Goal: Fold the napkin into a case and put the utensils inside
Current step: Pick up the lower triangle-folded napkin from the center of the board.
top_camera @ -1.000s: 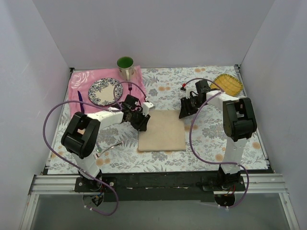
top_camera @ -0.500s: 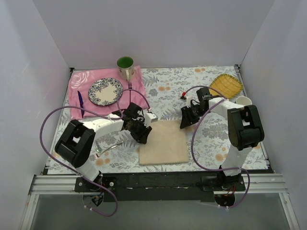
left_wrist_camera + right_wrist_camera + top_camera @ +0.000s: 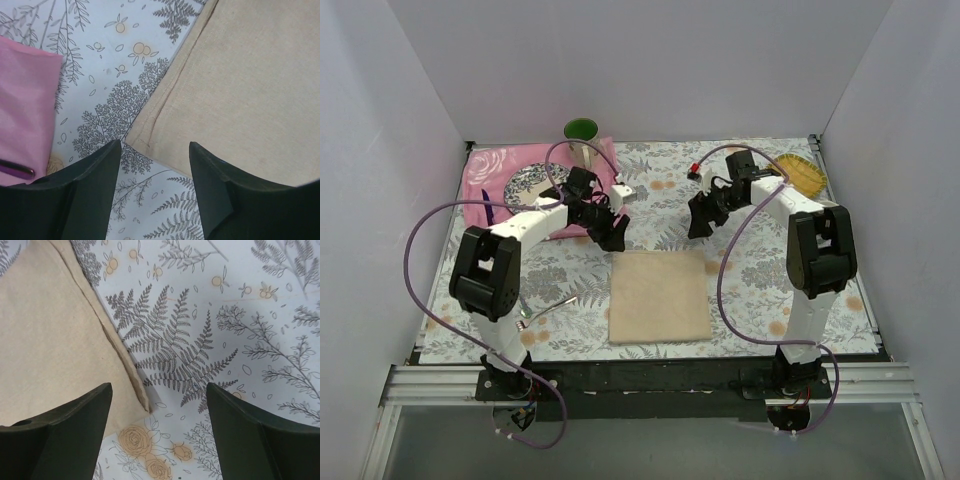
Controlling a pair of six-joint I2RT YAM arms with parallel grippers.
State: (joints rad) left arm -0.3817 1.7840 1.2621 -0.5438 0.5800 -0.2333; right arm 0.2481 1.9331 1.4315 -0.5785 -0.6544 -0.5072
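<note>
The beige napkin (image 3: 658, 296) lies flat as a square on the flowered tablecloth, and its far edge shows two layers. My left gripper (image 3: 611, 236) hovers open just beyond its far left corner. In the left wrist view that gripper (image 3: 155, 150) has nothing between its fingers, and the napkin (image 3: 240, 90) corner lies below them. My right gripper (image 3: 699, 226) is open off the far right corner. In the right wrist view it (image 3: 159, 390) is empty above the napkin (image 3: 50, 330) corner. A pale fork (image 3: 548, 310) lies left of the napkin.
A pink mat (image 3: 485, 180) at the back left carries a patterned plate (image 3: 528, 185), a green mug (image 3: 582, 133) and a dark purple utensil (image 3: 15, 170). A yellow dish (image 3: 800, 175) sits at the back right. Purple cables loop over both arms.
Both grippers drew the napkin toward the near edge, then opened, let go of its far corners and pulled back and up. The napkin now rests flat.
</note>
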